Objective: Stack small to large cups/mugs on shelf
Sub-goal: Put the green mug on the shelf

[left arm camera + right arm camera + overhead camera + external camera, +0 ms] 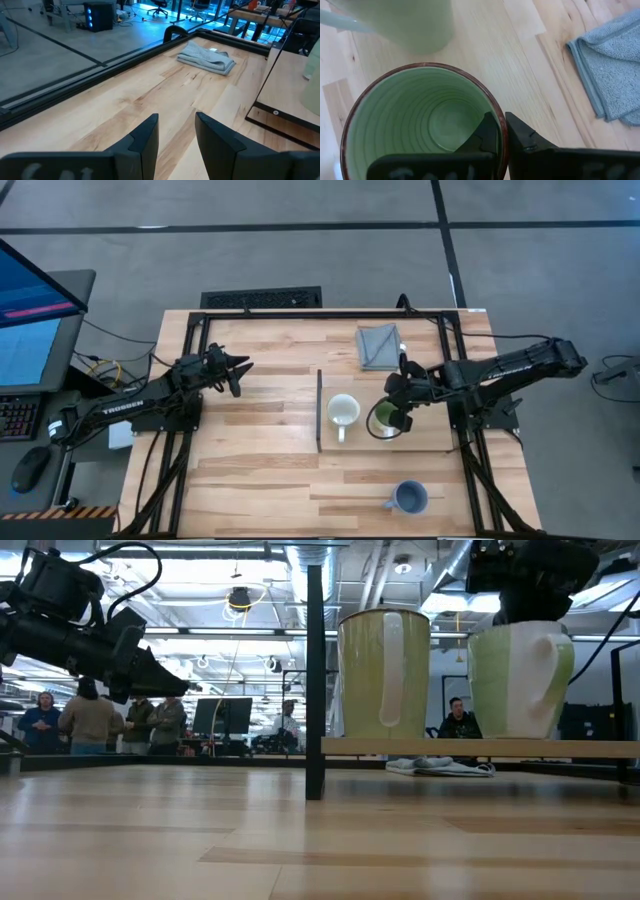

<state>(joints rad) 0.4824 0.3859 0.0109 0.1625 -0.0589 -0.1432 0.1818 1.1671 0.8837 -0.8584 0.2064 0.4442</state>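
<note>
On the shelf (430,442), my right gripper (501,131) is pinched onto the rim of the green-inside mug (384,418), beside the cream mug (343,412). Left gripper (176,131) hovers part-open, empty, over the surface (260,470); the blue-grey mug (409,498) sits off the shelf.

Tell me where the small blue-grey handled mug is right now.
In the high view the small blue-grey handled mug stands on the slatted wooden tabletop, near its front right corner, off the light-wood shelf board and apart from the two mugs there.
</note>
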